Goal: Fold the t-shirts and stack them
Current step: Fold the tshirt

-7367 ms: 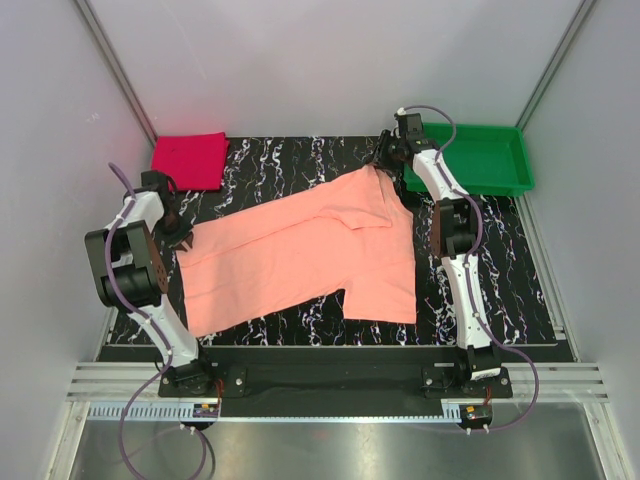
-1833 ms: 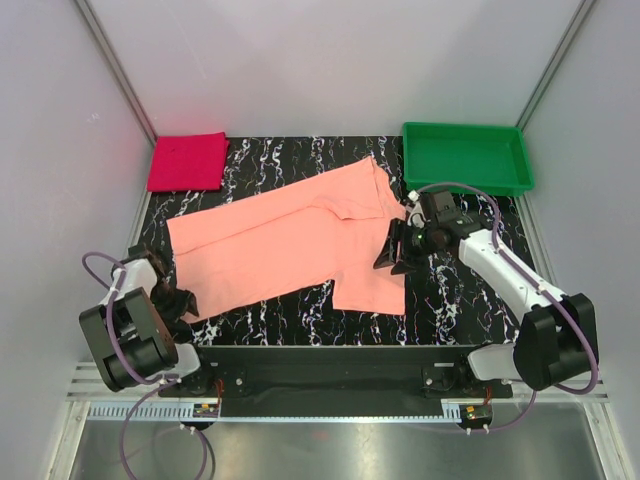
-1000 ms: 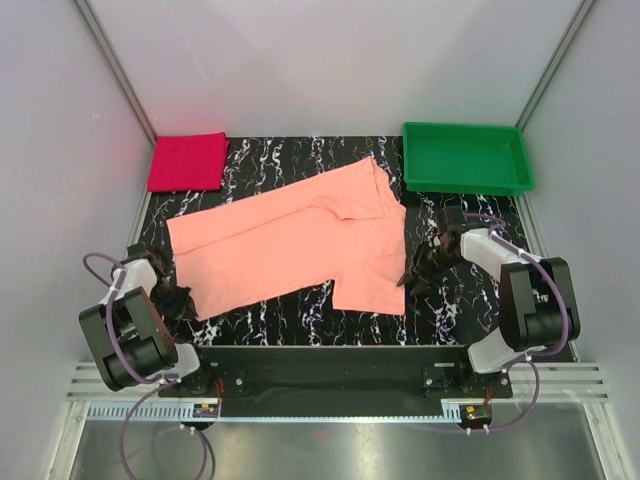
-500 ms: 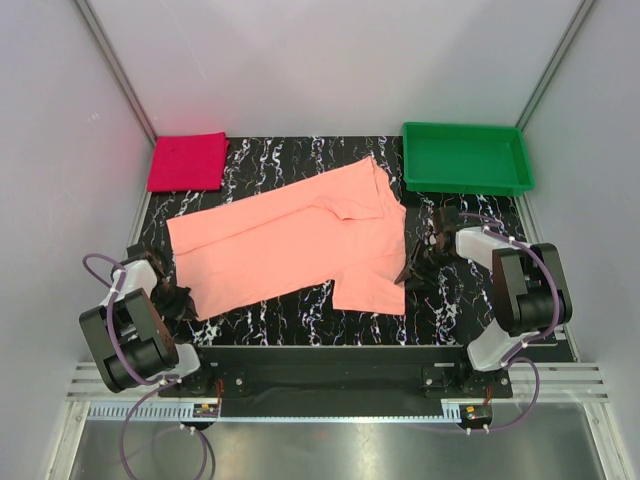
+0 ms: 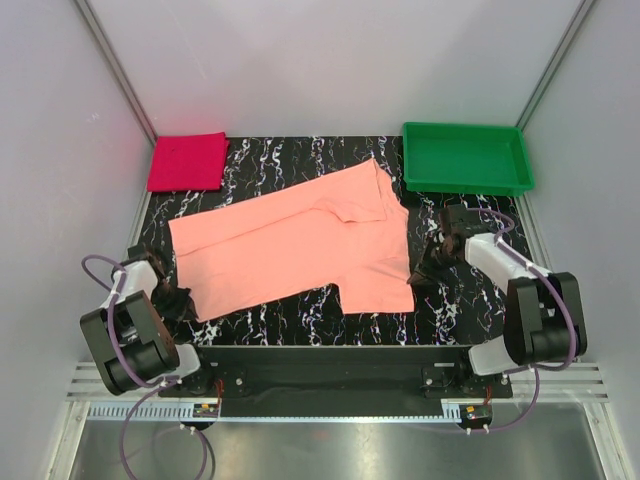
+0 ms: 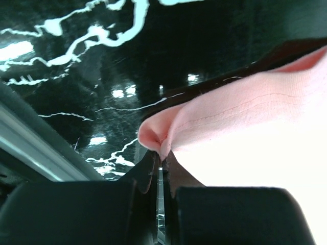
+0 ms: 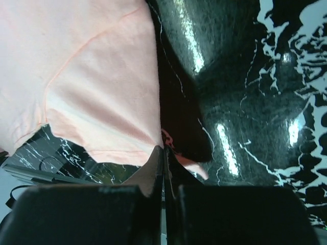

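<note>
The salmon-peach t-shirt (image 5: 300, 245) lies spread out flat on a slant across the black marbled table (image 5: 470, 300). My left gripper (image 5: 178, 300) is shut on its near left hem; the left wrist view shows the jaws (image 6: 161, 155) pinching a small fold of pink cloth (image 6: 245, 127). At the shirt's right edge near its lower corner, my right gripper (image 5: 420, 275) is shut on the cloth; in the right wrist view the closed jaws (image 7: 164, 150) meet the edge of the fabric (image 7: 92, 76). The magenta-red t-shirt (image 5: 187, 160) sits folded at the back left corner.
A green plastic tray (image 5: 467, 158) stands at the back right with nothing in it. Grey walls close in the table on three sides. Both arms are folded low near the front corners, the left by the table's left rail (image 5: 140, 240).
The right gripper has gone from half open to shut on the salmon shirt's right edge. The shirt's near right corner has shifted slightly right. The left arm has moved toward the front.
</note>
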Controlling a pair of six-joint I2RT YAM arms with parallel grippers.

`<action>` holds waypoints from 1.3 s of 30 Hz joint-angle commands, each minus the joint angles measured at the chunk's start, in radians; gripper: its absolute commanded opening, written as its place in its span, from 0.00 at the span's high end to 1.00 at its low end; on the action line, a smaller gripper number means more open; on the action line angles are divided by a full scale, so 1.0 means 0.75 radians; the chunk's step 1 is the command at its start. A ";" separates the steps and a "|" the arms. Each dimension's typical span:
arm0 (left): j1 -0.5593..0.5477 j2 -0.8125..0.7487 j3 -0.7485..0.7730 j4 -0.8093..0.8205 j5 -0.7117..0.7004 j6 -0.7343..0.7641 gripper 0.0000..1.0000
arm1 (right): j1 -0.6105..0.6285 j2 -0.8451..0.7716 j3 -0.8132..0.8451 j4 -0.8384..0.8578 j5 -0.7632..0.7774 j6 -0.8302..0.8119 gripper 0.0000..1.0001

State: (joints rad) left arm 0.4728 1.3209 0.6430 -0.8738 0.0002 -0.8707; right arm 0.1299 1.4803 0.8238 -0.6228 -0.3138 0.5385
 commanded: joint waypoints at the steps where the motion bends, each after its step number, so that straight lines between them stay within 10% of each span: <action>1: 0.006 -0.049 -0.011 -0.044 -0.055 -0.036 1.00 | -0.005 -0.078 -0.008 -0.119 0.075 0.010 1.00; 10: -0.011 -0.131 0.081 -0.148 -0.076 0.009 1.00 | -0.003 -0.119 0.202 -0.217 0.032 -0.031 1.00; 39: -0.103 0.527 0.816 -0.111 -0.060 0.048 1.00 | -0.005 0.871 1.538 -0.266 -0.077 -0.078 1.00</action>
State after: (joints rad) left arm 0.3931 1.6905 1.1946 -0.9653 -0.0292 -0.8490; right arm 0.1299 2.0991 1.8942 -0.8291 -0.3645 0.5034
